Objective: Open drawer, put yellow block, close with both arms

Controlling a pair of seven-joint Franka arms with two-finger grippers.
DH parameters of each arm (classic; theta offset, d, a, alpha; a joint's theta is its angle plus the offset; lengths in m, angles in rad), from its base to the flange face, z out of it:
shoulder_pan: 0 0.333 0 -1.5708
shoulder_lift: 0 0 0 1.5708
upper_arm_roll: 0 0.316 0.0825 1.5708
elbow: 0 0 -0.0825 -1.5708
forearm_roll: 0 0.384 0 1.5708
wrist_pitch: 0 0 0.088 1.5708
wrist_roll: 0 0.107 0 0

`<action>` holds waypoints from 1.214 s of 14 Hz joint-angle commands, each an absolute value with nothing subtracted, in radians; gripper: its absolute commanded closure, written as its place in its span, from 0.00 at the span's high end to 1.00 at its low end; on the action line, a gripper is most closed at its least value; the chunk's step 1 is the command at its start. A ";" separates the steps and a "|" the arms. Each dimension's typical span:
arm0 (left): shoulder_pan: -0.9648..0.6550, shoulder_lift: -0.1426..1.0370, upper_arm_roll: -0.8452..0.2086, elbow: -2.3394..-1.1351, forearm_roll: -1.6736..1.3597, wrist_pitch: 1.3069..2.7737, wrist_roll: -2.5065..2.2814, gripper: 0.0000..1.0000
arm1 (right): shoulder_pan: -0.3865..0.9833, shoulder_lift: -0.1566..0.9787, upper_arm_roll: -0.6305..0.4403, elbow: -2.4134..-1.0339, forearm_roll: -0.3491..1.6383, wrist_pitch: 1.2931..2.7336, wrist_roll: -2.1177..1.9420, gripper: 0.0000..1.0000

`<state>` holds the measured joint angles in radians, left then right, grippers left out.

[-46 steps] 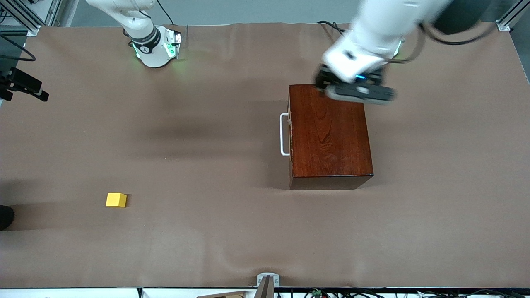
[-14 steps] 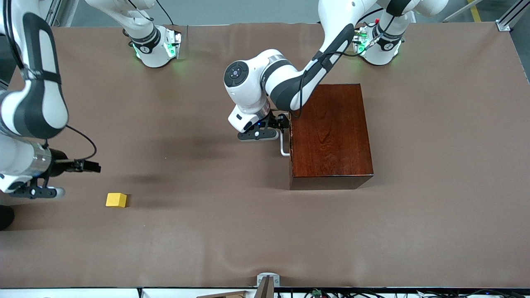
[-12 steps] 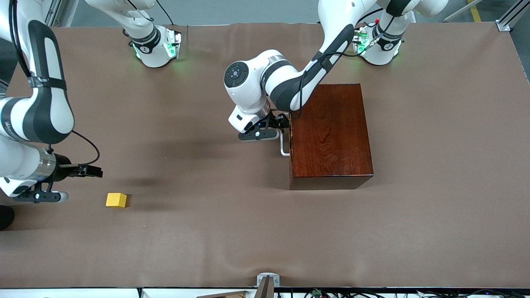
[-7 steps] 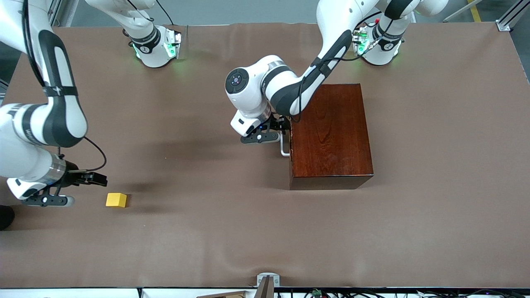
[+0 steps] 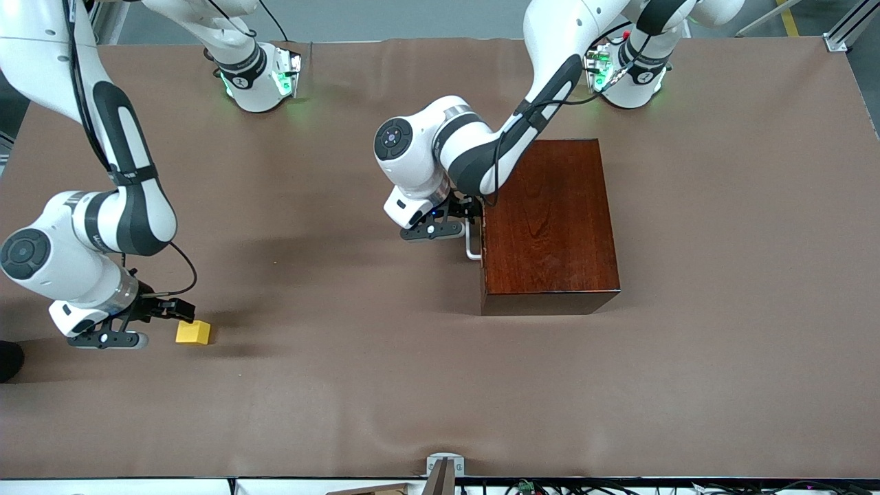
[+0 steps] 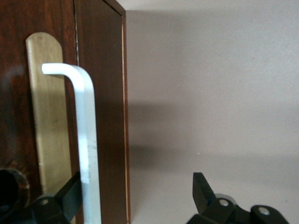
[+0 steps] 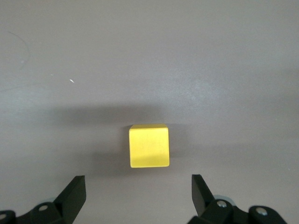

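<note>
The yellow block (image 5: 192,333) lies on the brown table toward the right arm's end; in the right wrist view the yellow block (image 7: 149,146) sits just ahead of the fingertips. My right gripper (image 5: 177,311) (image 7: 138,191) is open, still well above the block and not touching it. The drawer is shut inside the dark reddish-brown box (image 5: 550,220), with its white handle (image 5: 471,242) (image 6: 87,140) facing the right arm's end. My left gripper (image 5: 469,210) (image 6: 138,191) is open at the handle; the bar stands between its fingers, close to one fingertip (image 6: 70,196).
A brown mat (image 5: 385,385) covers the table. The two arms' bases (image 5: 258,79) (image 5: 629,75) glow green along the table's back edge. A small metal bracket (image 5: 444,466) sits at the table edge nearest the front camera.
My right arm has swung down and in toward the yellow block, ending still well above it. The left gripper has come down from above the box to the drawer handle. Block and box have not moved.
</note>
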<state>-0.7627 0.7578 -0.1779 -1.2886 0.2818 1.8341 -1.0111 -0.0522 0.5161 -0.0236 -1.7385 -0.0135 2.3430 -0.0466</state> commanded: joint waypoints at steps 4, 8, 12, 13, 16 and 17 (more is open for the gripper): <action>-0.775 0.772 -0.181 -1.272 0.281 1.937 -1.060 1.00 | -0.077 0.597 -0.018 -1.720 -0.040 2.401 -0.051 1.00; -0.776 0.779 -0.190 -1.270 0.268 2.008 -1.077 1.00 | -0.075 0.641 -0.018 -1.715 -0.037 2.428 -0.051 1.00; -0.793 0.792 -0.195 -1.270 0.239 2.078 -1.077 1.00 | -0.074 0.683 -0.018 -1.713 -0.037 2.494 -0.051 1.00; -0.795 0.795 -0.195 -1.269 0.224 2.095 -1.077 1.00 | -0.072 0.686 -0.018 -1.712 -0.038 2.503 -0.051 1.00; -0.807 0.796 -0.195 -1.267 0.195 2.137 -1.075 1.00 | -0.072 0.721 -0.018 -1.704 -0.041 2.568 -0.051 1.00; -0.807 0.796 -0.196 -1.266 0.186 2.149 -1.074 1.00 | -0.074 0.724 -0.018 -1.698 -0.041 2.568 -0.051 1.00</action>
